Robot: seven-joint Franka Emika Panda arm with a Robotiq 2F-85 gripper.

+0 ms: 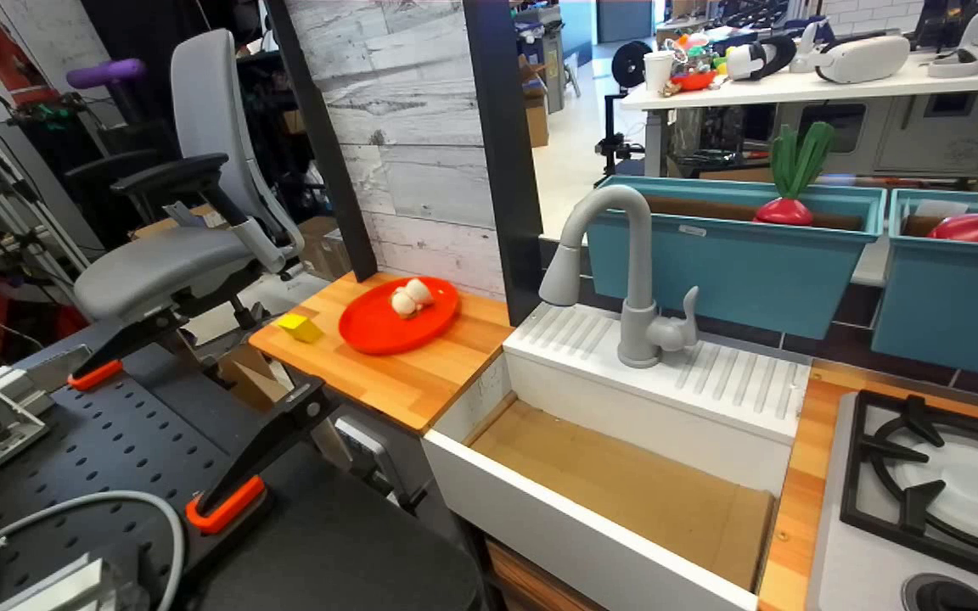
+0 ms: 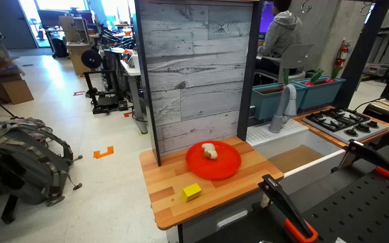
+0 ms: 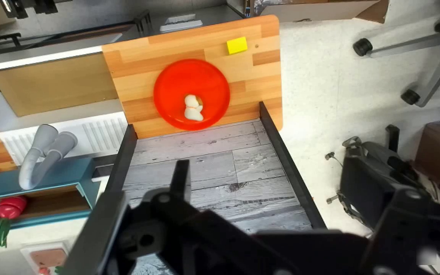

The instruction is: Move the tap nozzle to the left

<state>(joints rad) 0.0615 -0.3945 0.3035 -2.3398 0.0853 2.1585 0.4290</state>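
Note:
The tap nozzle is a matte grey gooseneck spout point(image 1: 640, 246), arched like an upside-down U. It stands on the white ribbed ledge behind the sink, with its outlet end pointing down, to the left of the base in this exterior view. It also shows in an exterior view point(image 2: 284, 101) and at the left of the wrist view point(image 3: 29, 168). A small grey lever point(image 1: 690, 314) sits at its base. My gripper point(image 3: 292, 191) shows only in the wrist view. Its fingers are wide apart with nothing between them, over the grey wood panel. It is apart from the spout.
The white sink point(image 1: 591, 539) has a cardboard bottom. A wooden counter point(image 1: 455, 373) bears a red plate point(image 1: 370, 327) with white pieces and a yellow block point(image 1: 299, 327). Teal planters point(image 1: 727, 271) stand behind the tap. A black post point(image 1: 502, 153) and a stove point(image 1: 833, 509) flank it.

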